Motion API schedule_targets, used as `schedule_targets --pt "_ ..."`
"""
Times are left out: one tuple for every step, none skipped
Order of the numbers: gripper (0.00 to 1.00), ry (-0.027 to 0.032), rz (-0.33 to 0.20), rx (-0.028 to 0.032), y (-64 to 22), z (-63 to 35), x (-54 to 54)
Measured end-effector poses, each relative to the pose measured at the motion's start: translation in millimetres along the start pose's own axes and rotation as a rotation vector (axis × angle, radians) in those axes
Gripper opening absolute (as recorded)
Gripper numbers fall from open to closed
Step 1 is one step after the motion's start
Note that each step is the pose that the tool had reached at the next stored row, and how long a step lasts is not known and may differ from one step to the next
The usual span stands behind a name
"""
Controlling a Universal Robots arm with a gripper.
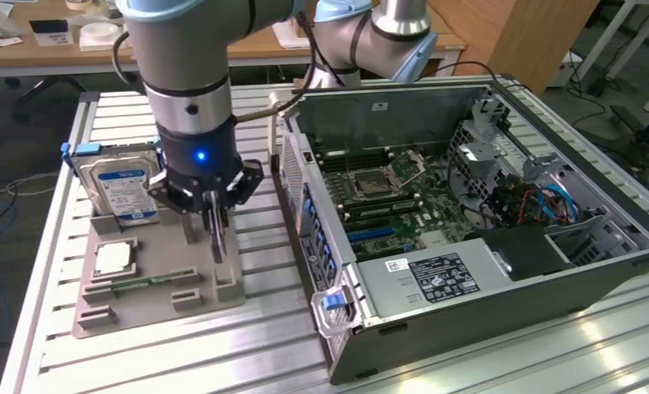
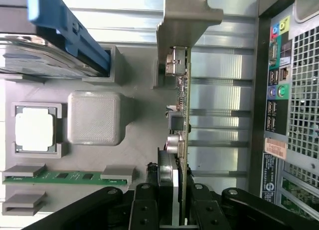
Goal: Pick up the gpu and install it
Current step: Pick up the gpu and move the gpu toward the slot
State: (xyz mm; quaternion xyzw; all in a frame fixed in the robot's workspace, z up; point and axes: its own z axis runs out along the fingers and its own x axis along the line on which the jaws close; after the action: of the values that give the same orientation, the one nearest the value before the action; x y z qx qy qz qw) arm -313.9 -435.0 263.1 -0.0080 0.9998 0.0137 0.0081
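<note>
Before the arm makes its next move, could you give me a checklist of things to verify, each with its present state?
1. Jaws closed on both faces of the gpu: ok.
2. The gpu held upright, on edge: ok.
3. The gpu lifted clear of the grey holder tray: cannot tell.
4. The hard drive stands apart from the gpu: ok.
5. The computer case side open, motherboard exposed: ok.

The arm (image 1: 187, 74) reaches straight down from above with its wrist held vertical, and the gripper (image 1: 212, 223) at its end points downward, its dark fingers (image 2: 144, 210) drawn partway together and clamped against both faces of the upright graphics card (image 2: 180, 105) between them.
</note>
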Motion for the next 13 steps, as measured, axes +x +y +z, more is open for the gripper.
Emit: schedule_targets --pt "0.28 0.0 0.0 0.0 0.1 -3.9 -0.1" --pt "0.28 0.0 0.0 0.0 0.2 -7.3 -0.1" --pt "0.28 0.0 0.0 0.0 0.3 -11.0 -0.2" --pt "0.28 0.0 0.0 0.0 0.4 -14.8 -0.3" --pt "0.28 -0.0001 0.0 -0.0001 0.5 -18.3 -0.3" --pt "0.28 0.0 0.0 0.0 0.6 -21.7 -0.4" --pt "0.28 0.0 0.0 0.0 0.7 -24.9 -0.4" --pt "0.28 0.0 0.0 0.0 0.8 -28.3 -0.5" --pt "0.28 0.0 0.0 0.0 0.9 -31.8 -0.5" --pt "0.28 0.0001 0.0 0.0 0.9 -34.6 -0.6" --pt "0.28 0.0 0.0 -0.0001 1.0 -37.0 -0.6" --pt "0.28 0.0 0.0 0.0 1.1 -39.4 -0.7" --pt "0.28 0.0001 0.0 0.0001 1.1 -41.7 -0.7"
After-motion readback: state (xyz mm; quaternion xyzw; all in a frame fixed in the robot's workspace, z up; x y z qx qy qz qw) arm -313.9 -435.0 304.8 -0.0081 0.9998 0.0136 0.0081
